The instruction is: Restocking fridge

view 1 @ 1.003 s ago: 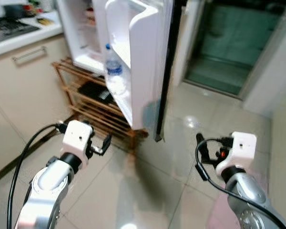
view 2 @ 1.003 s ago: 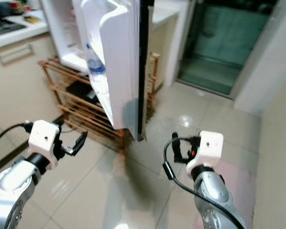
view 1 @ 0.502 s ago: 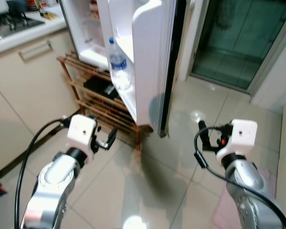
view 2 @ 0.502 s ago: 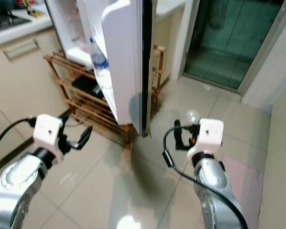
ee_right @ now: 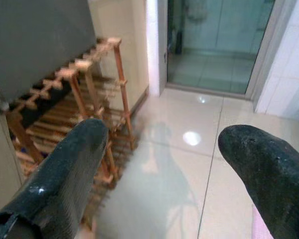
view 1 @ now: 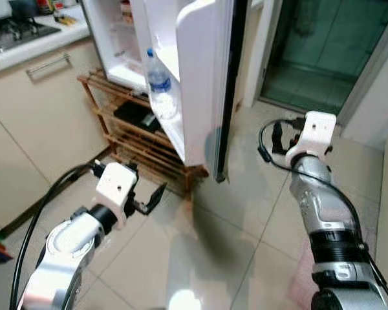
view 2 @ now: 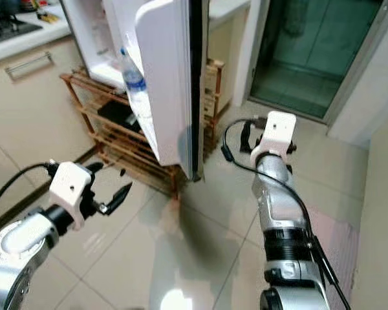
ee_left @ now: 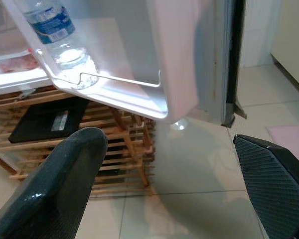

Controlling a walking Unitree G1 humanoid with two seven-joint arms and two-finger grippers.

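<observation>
A small white fridge (view 1: pixel 110 39) stands at about 11 o'clock in the head views, its white door (view 1: pixel 200 77) swung open toward the robot. A clear plastic water bottle with a blue label (view 1: pixel 159 87) stands upright in the door's lower shelf, and pink packets lie on a shelf inside the cabinet. The fridge rests on a slatted wooden rack (view 1: pixel 139 145) that carries a flat black object on one tier. A beige kitchen cabinet with a metal handle (view 1: pixel 39 110) runs along at 9 o'clock, and a dark glass doorway (view 1: pixel 330 51) opens at 1 o'clock over the glossy tiled floor (view 1: pixel 246 219).

The left gripper (view 1: pixel 156 196) hangs low at 7 o'clock, below the door's bottom edge, its fingers (ee_left: pixel 60 184) spread wide and holding nothing. The right gripper (view 2: pixel 236 141) is raised at 2 o'clock, just beside the door's dark outer edge; its fingers (ee_right: pixel 65 169) also stand wide apart and empty, facing the rack's end and the doorway.
</observation>
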